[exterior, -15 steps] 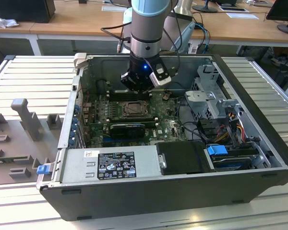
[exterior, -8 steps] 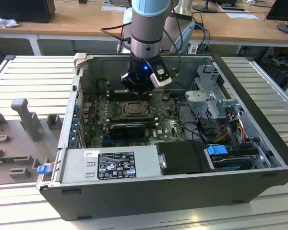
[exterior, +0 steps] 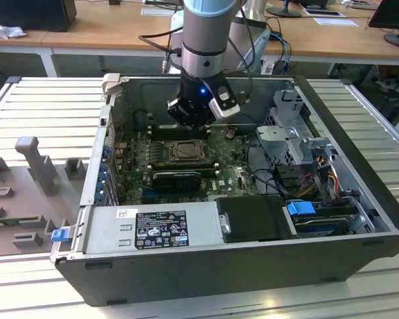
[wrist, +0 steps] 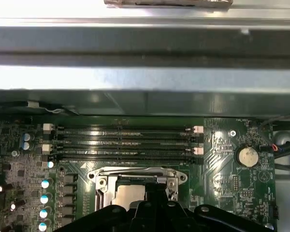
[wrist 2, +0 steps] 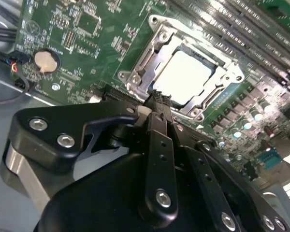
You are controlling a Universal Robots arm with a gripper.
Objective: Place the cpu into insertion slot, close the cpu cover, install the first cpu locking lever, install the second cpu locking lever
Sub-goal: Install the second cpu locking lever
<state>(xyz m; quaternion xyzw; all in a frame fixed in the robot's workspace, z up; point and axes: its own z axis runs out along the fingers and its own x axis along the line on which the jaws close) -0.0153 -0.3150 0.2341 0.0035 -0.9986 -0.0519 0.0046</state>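
Wooden desks run along the back of the room, and in front of them an open computer case [exterior: 206,199] lies on a ribbed metal bench [exterior: 40,119]. Inside it, the arm reaches down so that the gripper [exterior: 191,123] hangs just above the green motherboard [exterior: 233,176]. In the second wrist view the black fingers [wrist 2: 159,125] are pressed together with nothing between them, their tip at the edge of the insertion slot [wrist 2: 157,36]. The cpu [wrist 2: 186,77] lies flat in that socket, its pale face showing through the cut-out of the cpu cover [wrist 2: 145,63], which lies down over it. In the first wrist view the long memory slots [wrist: 123,140] run just beside the socket, and a round coin battery [wrist: 246,156] sits nearby
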